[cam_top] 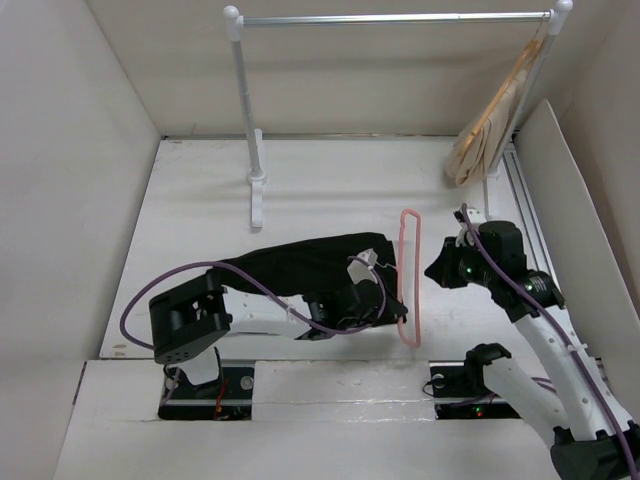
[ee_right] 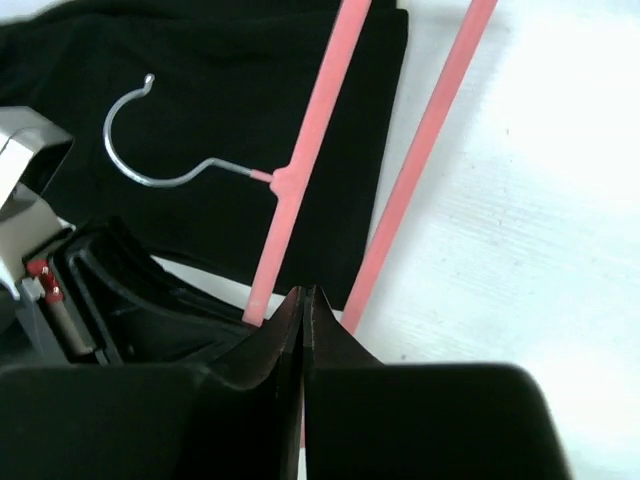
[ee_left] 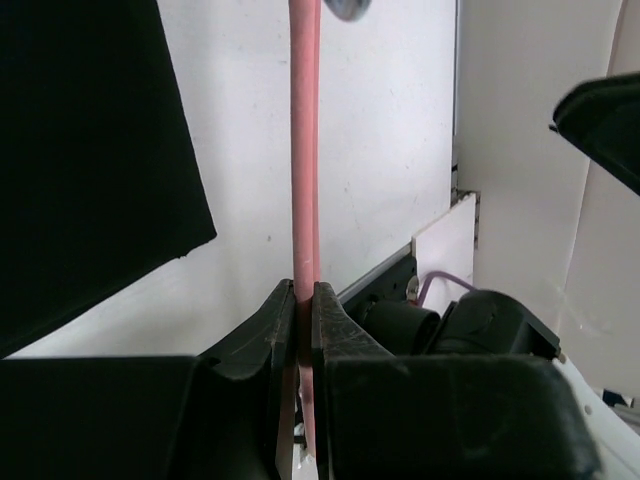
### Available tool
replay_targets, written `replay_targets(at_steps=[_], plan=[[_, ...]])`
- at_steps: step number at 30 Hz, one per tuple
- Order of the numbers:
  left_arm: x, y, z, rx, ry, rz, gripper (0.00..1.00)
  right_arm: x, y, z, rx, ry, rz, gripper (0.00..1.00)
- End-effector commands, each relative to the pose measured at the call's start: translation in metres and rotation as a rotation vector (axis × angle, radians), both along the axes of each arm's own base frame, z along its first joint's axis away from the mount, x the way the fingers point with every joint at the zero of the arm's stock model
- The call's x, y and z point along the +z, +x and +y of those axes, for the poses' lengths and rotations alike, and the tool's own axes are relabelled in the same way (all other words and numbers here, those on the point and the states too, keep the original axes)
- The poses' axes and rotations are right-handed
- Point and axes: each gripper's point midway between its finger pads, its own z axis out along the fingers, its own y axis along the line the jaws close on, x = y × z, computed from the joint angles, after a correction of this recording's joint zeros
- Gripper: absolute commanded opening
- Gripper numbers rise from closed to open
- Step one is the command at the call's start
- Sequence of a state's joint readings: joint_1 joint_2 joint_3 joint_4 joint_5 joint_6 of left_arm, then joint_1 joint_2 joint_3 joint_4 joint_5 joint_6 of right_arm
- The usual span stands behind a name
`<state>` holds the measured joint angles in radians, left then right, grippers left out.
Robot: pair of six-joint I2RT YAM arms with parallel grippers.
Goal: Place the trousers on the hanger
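Observation:
The black trousers [cam_top: 300, 265] lie flat in the middle of the table. The pink hanger [cam_top: 405, 280] stands on edge at their right end, its metal hook [ee_right: 140, 150] over the dark cloth. My left gripper [cam_top: 385, 305] is shut on one pink bar of the hanger [ee_left: 304, 150], with the trousers [ee_left: 90, 150] to its left. My right gripper [cam_top: 442, 265] is shut just right of the hanger. In the right wrist view its tips [ee_right: 303, 292] sit between the hanger's two pink bars [ee_right: 310, 120], above the trousers [ee_right: 200, 60], with nothing seen held.
A clothes rail [cam_top: 400, 18] on white posts [cam_top: 245, 120] stands at the back. A beige garment on an orange hanger hangs at its right end. A white board [cam_top: 560, 180] leans along the right side. White walls enclose the table.

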<state>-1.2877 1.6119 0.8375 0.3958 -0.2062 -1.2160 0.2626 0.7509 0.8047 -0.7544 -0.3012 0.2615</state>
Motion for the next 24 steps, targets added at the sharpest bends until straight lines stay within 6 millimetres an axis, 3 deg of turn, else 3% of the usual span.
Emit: replay_targets(at_steps=[1,6,9,16,24], plan=[[0.014,0.012,-0.010,0.076,-0.092,-0.006,0.00,-0.003,0.010,0.007,0.080,-0.025,-0.037,0.00],[-0.019,0.019,-0.001,0.152,-0.013,0.011,0.00,-0.042,0.025,0.026,0.212,-0.010,-0.017,0.00],[-0.036,0.026,0.001,0.185,0.015,0.014,0.00,-0.052,0.039,0.029,0.228,-0.024,-0.023,0.00],[-0.063,0.027,0.002,0.192,0.066,0.026,0.00,-0.084,0.059,0.041,0.261,-0.001,0.011,0.32],[-0.072,0.028,0.001,0.180,0.089,0.038,0.00,-0.118,0.072,0.044,0.229,0.002,0.064,0.36]])
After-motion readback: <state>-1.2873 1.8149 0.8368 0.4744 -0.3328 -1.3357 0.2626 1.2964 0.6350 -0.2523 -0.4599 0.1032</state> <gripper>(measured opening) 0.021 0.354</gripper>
